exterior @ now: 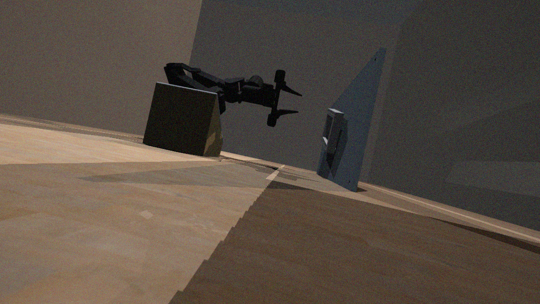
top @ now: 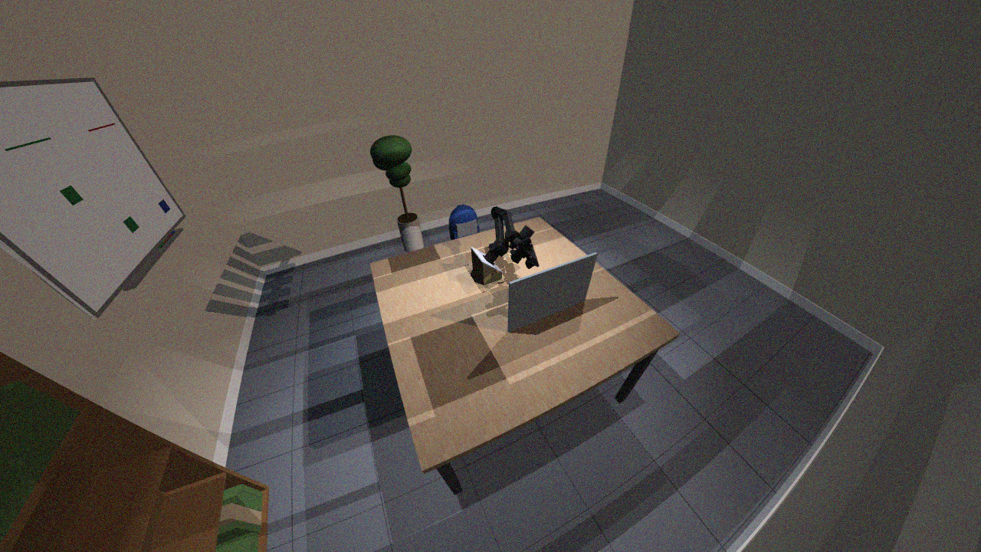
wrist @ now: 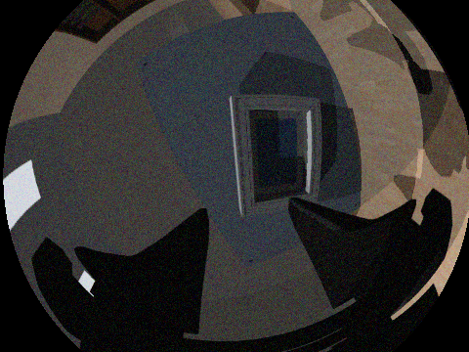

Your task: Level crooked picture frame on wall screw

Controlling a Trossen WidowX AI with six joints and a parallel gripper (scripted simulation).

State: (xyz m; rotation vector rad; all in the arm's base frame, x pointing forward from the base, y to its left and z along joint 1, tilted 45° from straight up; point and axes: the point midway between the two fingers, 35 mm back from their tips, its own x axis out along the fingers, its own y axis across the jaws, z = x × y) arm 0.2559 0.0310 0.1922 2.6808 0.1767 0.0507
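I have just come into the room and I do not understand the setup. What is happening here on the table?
A single robot arm reaches from behind a dark block toward a small picture frame that hangs on an upright grey panel standing on the table. The gripper is open and holds nothing. It hangs in the air short of the frame, with a clear gap between them. The frame has not yet been gripped.

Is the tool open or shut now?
Open. In the exterior view the tool has its two fingers apart, nothing between them, short of the frame.
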